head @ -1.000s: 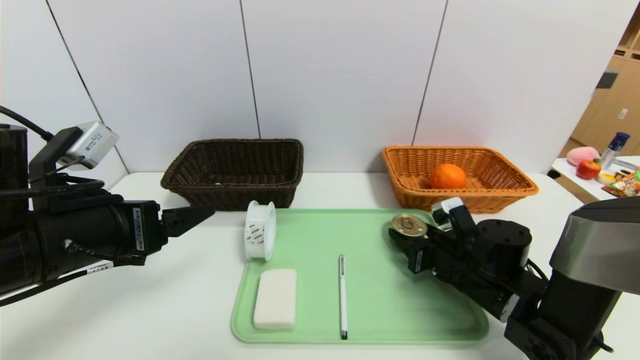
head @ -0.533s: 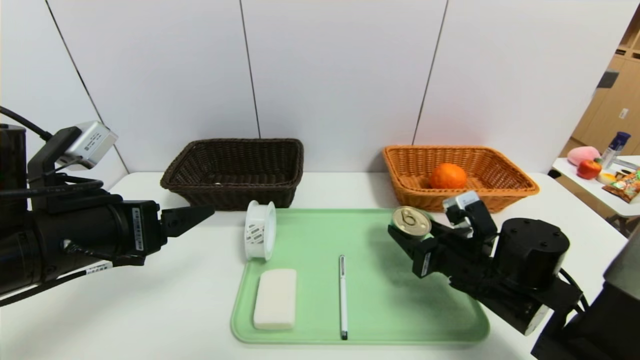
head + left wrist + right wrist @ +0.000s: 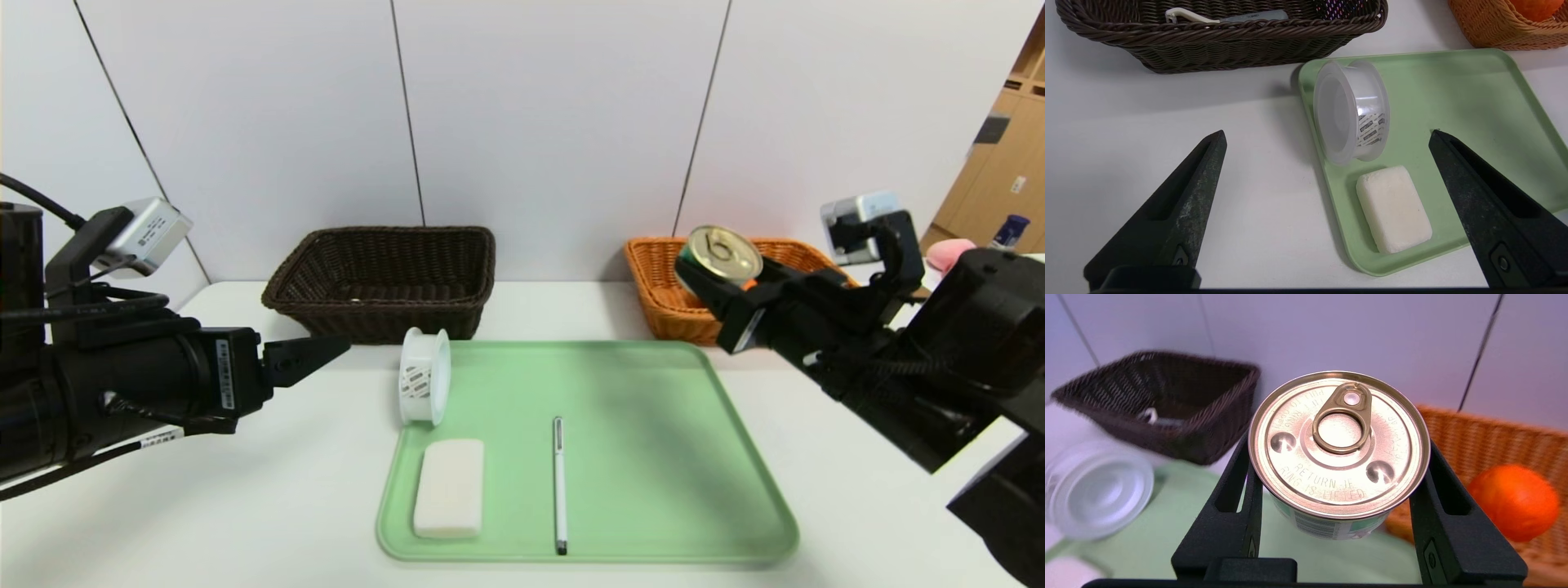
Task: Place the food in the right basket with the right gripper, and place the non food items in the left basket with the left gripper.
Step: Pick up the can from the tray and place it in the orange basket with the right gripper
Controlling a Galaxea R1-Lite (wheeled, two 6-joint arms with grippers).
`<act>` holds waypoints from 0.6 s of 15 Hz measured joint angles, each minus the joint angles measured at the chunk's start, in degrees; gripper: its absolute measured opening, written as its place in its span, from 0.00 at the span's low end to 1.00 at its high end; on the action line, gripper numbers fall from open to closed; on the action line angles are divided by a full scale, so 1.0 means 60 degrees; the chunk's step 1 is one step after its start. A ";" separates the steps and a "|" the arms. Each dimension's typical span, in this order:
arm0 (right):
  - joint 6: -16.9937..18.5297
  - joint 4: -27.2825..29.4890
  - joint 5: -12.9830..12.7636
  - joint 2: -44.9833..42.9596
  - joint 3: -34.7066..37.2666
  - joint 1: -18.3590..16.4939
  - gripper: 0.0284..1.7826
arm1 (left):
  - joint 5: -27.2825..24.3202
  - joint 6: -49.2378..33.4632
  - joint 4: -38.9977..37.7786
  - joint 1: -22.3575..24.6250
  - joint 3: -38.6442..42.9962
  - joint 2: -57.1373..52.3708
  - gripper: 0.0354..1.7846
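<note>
On a white table (image 3: 245, 490), the right hand (image 3: 722, 298) grips a tin can (image 3: 718, 255) aloft at the orange basket's (image 3: 653, 286) near rim, two o'clock of the green tray (image 3: 653, 457); the left hand (image 3: 1327, 171) hangs wide open, empty, at nine o'clock.

left pincer (image 3: 1327, 134) spread wide, raised (parked) | right pincer (image 3: 1337, 465) clamped, raised
</note>
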 joint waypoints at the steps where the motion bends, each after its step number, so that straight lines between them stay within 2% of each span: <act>1: 0.0010 0.0687 0.0006 -0.0207 -0.0624 -0.0236 0.54 | 0.0004 0.0004 0.0006 0.0000 -0.0004 -0.0010 0.98; 4: 0.0087 0.3080 0.0313 -0.0569 -0.2619 -0.1187 0.54 | 0.0004 0.0004 0.0010 0.0000 -0.0014 -0.0061 0.98; 9: 0.0983 0.8269 0.1725 -0.0492 -0.5908 -0.3029 0.54 | 0.0008 0.0016 0.0018 0.0000 -0.0004 -0.0120 0.98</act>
